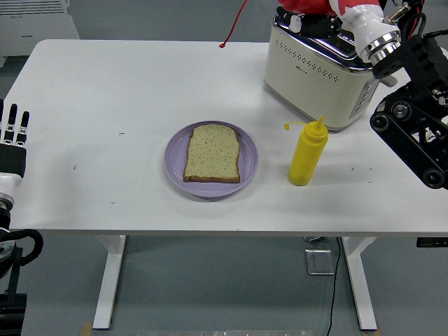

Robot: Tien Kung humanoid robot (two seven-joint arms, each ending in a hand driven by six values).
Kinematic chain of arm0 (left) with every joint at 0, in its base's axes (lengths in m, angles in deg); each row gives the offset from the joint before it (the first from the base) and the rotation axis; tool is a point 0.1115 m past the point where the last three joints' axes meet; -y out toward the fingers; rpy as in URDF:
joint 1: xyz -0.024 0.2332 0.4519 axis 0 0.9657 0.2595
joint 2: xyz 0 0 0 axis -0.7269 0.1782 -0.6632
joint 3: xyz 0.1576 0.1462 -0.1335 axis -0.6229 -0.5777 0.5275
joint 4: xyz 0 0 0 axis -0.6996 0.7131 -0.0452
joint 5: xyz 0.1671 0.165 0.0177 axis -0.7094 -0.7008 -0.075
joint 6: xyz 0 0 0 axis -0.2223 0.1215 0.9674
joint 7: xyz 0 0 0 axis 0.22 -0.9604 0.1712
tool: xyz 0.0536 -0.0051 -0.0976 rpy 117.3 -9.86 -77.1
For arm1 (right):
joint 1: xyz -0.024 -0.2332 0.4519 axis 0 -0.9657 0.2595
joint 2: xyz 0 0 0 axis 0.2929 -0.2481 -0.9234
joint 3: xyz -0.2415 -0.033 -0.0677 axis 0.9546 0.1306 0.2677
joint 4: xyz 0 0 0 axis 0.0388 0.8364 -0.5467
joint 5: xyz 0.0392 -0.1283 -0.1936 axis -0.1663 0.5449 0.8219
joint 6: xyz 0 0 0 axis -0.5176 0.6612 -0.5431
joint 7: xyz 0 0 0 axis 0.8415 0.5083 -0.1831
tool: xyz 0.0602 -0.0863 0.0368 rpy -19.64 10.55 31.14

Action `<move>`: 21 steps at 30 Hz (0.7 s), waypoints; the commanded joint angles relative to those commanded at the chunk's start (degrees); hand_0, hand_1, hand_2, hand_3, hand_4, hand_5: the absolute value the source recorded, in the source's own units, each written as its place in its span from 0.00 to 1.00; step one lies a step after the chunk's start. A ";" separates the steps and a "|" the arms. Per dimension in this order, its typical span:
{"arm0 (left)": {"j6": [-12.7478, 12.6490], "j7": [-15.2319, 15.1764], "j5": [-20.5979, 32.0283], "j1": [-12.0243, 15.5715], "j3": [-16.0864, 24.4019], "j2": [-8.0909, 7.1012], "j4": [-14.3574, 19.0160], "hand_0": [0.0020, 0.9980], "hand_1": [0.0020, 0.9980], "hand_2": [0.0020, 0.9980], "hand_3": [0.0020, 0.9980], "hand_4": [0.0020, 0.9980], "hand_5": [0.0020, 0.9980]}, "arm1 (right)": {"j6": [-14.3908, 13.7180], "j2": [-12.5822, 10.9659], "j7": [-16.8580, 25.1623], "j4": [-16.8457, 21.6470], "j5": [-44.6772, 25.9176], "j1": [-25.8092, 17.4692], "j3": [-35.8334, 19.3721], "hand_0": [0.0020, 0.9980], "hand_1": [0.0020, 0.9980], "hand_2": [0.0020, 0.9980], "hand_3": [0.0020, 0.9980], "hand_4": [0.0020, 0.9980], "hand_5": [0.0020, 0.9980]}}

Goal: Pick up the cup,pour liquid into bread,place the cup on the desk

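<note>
Resting at 9 o'clock off the counter (105, 91) edge: left hand (12, 143), fingers (11, 120) straight, side by side, pointing up, holding nothing.

Center, slightly toward 6 o'clock: purple plate (210, 159) with one bread slice (213, 153) flat on it. No sauce visible on the bread.

At 12 o'clock, top edge: thin red string (233, 28) hanging down, a small red blob at its lower end just above the far edge of the counter. It runs up out of frame.

At 3 o'clock of the plate, near but apart: yellow squeeze bottle (306, 152), upright, cap flipped to its left.

At 1 o'clock: cream toaster (318, 73), well behind the yellow bottle.

Red squeeze bottle (308, 7) sits above the toaster at the top edge, mostly cropped; only a red strip shows. That's the pouring container; no cup as such in view.

Right arm (413, 126) comes in from 3 o'clock, rising to 1 o'clock; white-and-chrome wrist (371, 35) is over the toaster's right end. Right hand is mostly cut off by the top edge, but it is closed on the red bottle, holding it.
</note>
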 joint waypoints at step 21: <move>-0.16 -0.01 0.04 0.45 -0.98 0.12 -0.09 0.77 0.72 0.72 0.70 0.57 1.00 | 8.72 -0.29 2.79 1.97 -51.02 -10.81 -15.66 0.01 0.00 0.05 0.11 0.74 0.28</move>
